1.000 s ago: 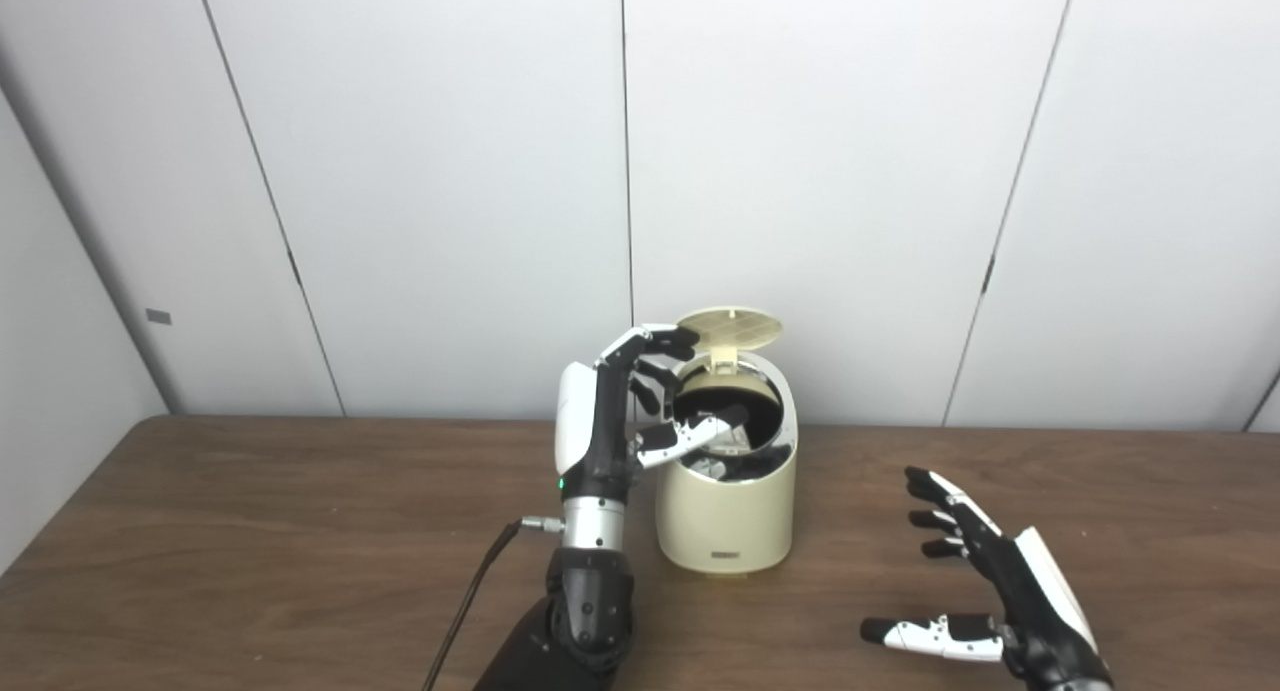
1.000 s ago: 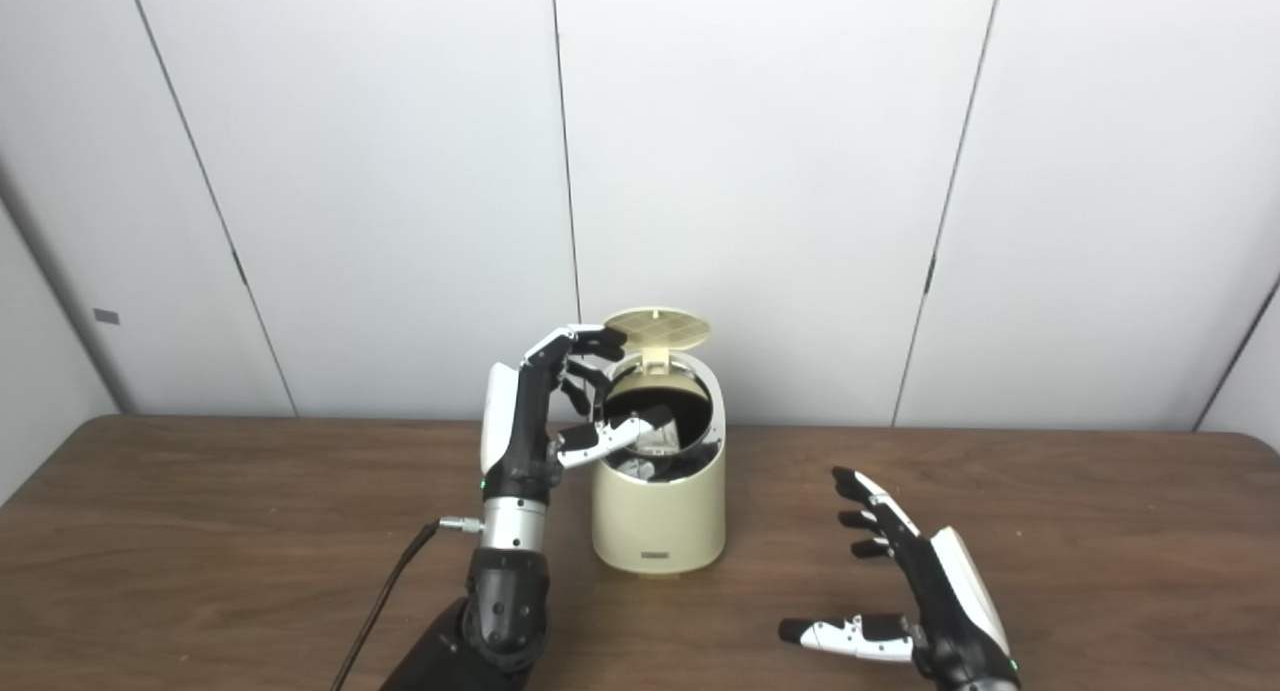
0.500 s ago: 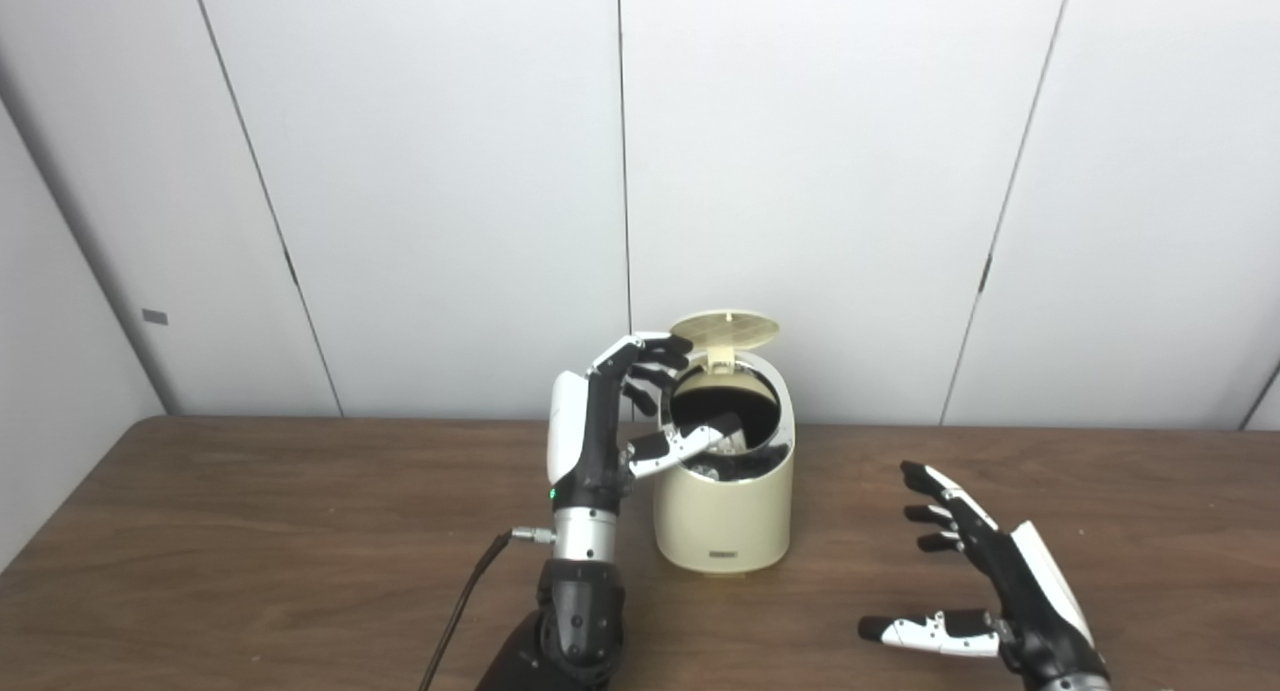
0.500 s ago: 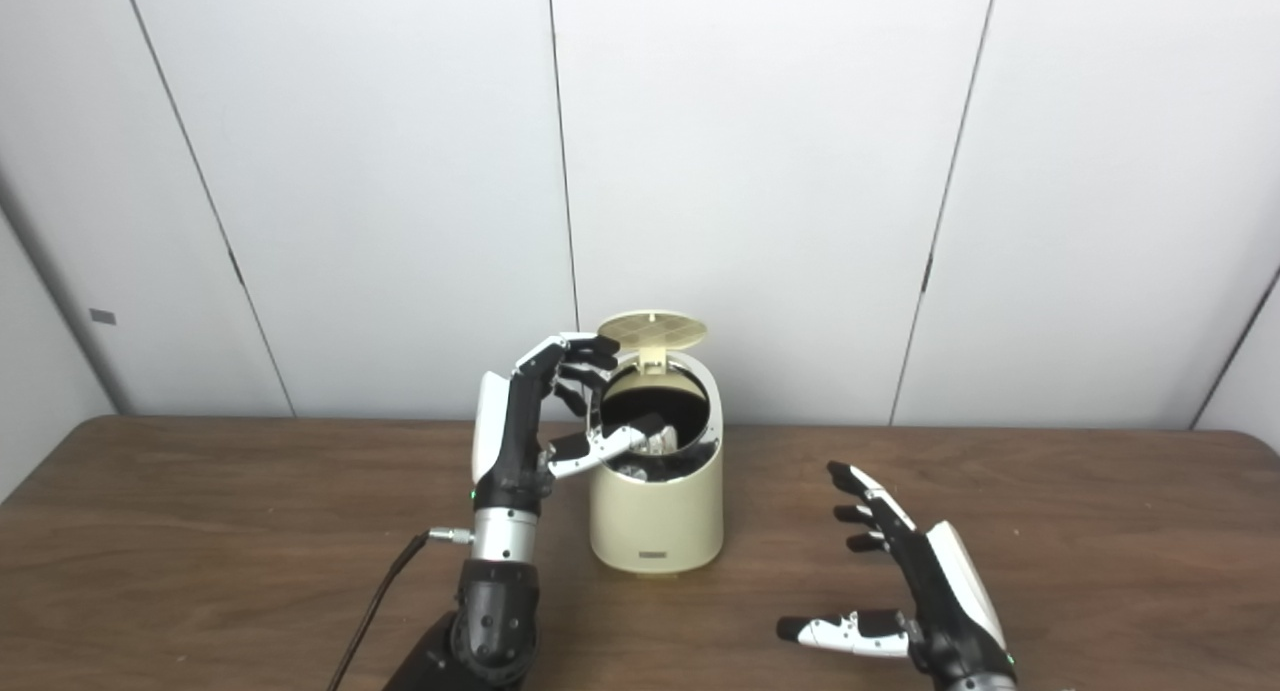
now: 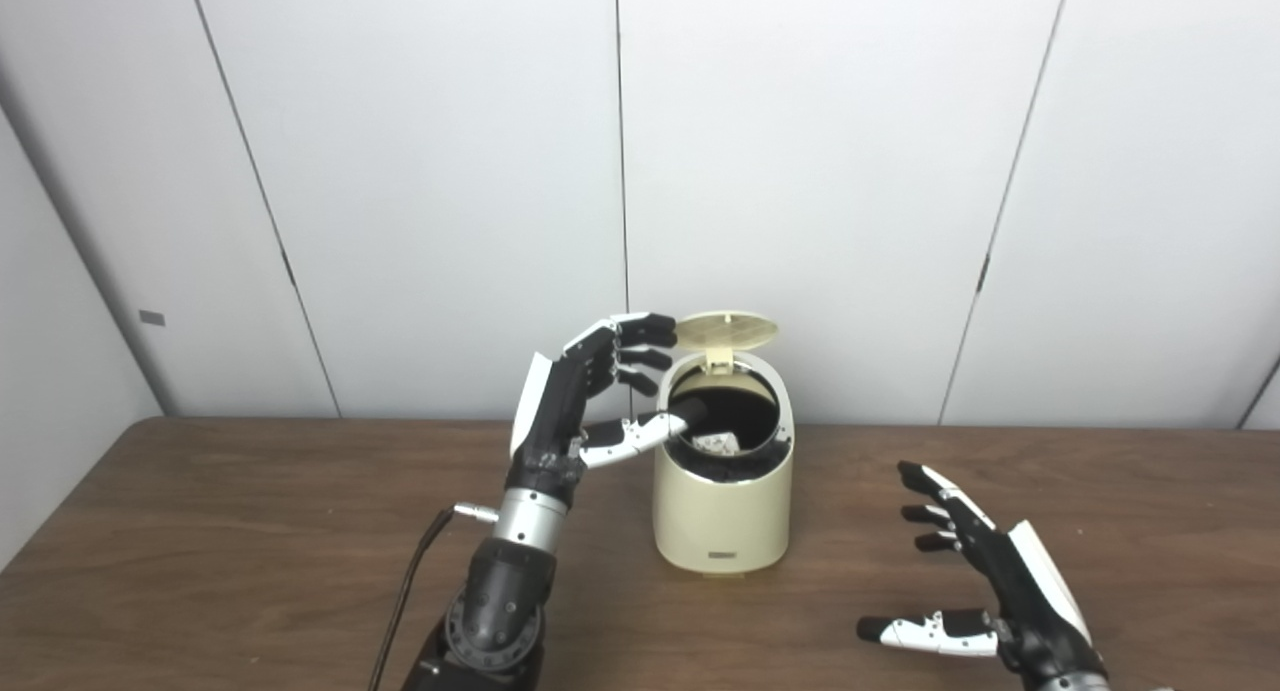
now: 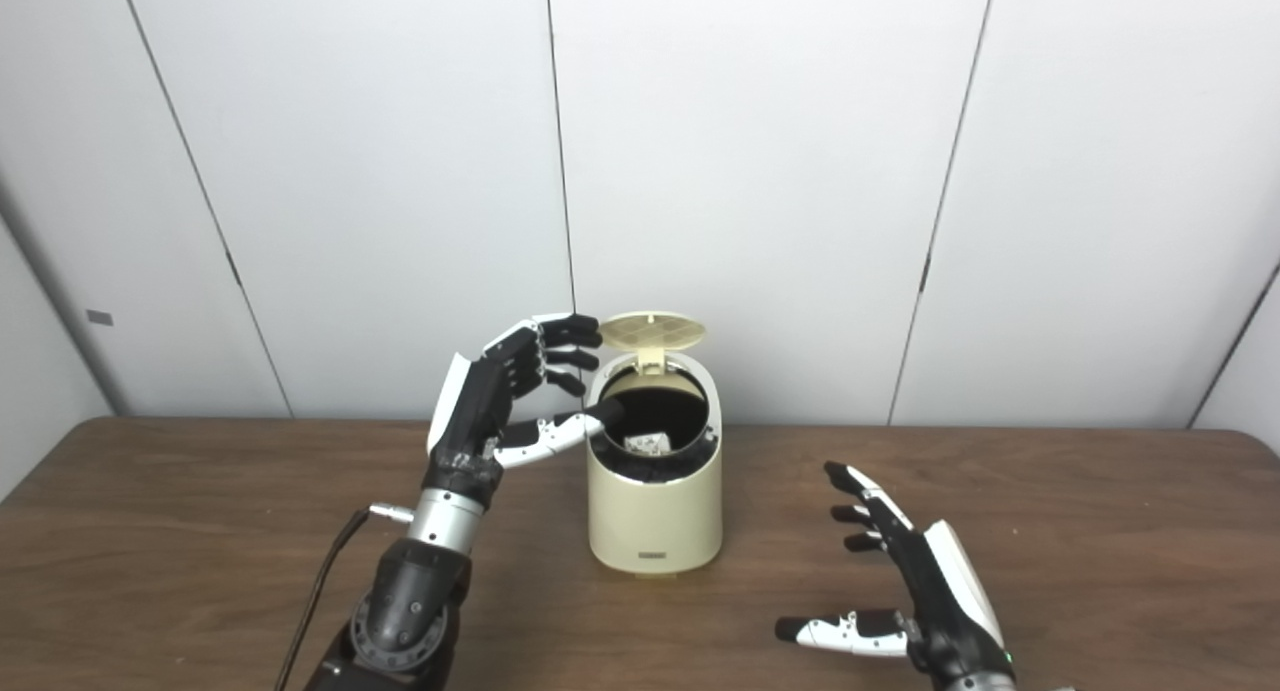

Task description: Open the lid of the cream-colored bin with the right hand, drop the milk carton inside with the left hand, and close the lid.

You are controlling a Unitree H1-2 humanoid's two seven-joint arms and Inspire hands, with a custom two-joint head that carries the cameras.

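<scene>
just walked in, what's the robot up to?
Binning a carton. The bin sits on the table with its lid up, and something pale, apparently the carton, lies inside. The left hand is open beside the rim, holding nothing. The right hand hovers open, right of the bin. Lid not yet closed.

Glossy cream plastic bin [image 5: 722, 506] on matt wood-grain table [image 5: 230, 531]
</scene>
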